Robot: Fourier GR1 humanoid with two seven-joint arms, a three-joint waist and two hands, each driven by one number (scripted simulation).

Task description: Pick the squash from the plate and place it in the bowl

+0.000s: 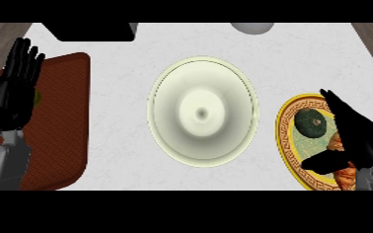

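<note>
Black and spread, the right hand hangs over the yellow-rimmed plate at the near right, fingers straight and pointing far-left, thumb stretched across the plate's near part — nothing is held. Something orange shows under the hand at the plate's near side. The squash, dark green and round, lies on the plate's far half, just beside the fingers; whether they touch it I cannot tell. Left of the plate stands the pale bowl, mid-counter. At the far left the left hand rests open, fingers up, over a brown board — a grey round thing shows at the far edge.
</note>
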